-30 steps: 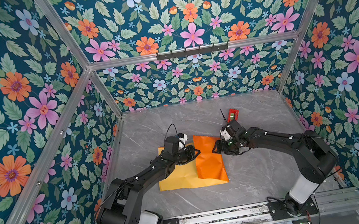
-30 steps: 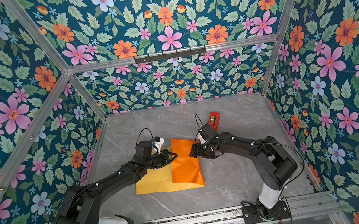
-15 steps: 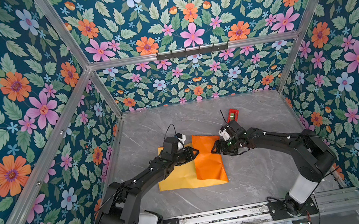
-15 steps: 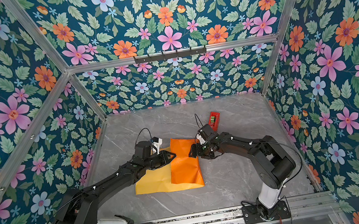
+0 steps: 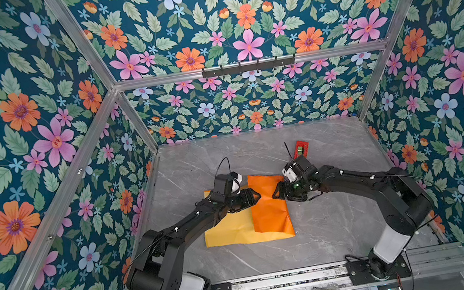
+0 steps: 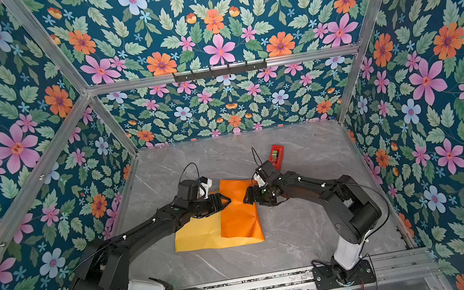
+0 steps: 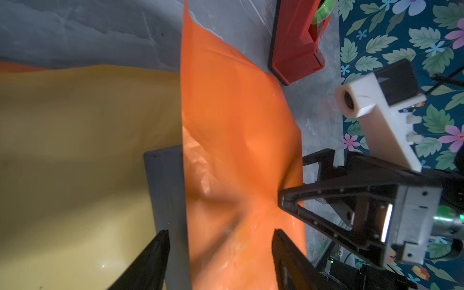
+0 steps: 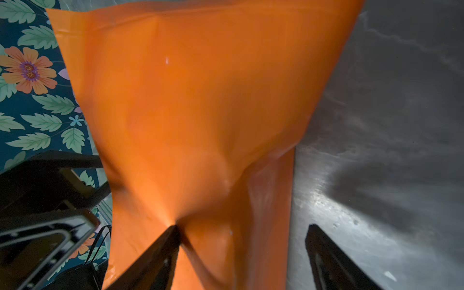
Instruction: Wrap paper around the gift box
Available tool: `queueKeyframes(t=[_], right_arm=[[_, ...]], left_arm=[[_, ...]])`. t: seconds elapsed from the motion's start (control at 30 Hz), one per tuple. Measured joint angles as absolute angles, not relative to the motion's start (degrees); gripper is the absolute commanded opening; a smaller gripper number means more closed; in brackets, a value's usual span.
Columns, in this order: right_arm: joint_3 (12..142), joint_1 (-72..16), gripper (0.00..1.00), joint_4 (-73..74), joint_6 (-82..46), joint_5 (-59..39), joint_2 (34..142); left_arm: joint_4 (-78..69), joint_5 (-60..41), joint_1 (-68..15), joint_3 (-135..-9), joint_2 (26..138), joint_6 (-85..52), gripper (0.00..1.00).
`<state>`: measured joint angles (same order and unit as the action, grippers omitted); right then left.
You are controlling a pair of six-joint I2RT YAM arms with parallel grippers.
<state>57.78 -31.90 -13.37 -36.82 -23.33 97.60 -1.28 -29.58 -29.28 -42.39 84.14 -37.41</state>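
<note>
Top views: marble tabletop (image 5: 333, 237), paper (image 5: 270, 215), floral walls (image 5: 249, 102).

Both top views look steeply down from high onto grey marble tabletop (image 5: 333, 237), nearly identical. Wrist views sit close, low, facing each other across creased glossy orange paper sheet (image 7: 238, 120).

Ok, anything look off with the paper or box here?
Yes. The paper, folded orange-side-up over the gift box, puckers into creases where the right gripper pokes it, instead of lying flat. One box edge shows uncovered in the left wrist view.
</note>
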Motion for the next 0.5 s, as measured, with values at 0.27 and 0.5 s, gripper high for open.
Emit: queueKeyframes(t=[0.27, 0.5], right_arm=[[58.63, -31.9, 0.79, -13.72, -36.27, -23.77, 98.21], [61.65, -31.99, 0.79, -18.85, -33.85, -22.2, 97.86]], left_arm=[[0.93, -29.89, -29.76, -42.65, 86.8, -37.36, 0.44], [-1.1, -28.69, -29.67, -40.16, 85.1, -37.6, 0.27]])
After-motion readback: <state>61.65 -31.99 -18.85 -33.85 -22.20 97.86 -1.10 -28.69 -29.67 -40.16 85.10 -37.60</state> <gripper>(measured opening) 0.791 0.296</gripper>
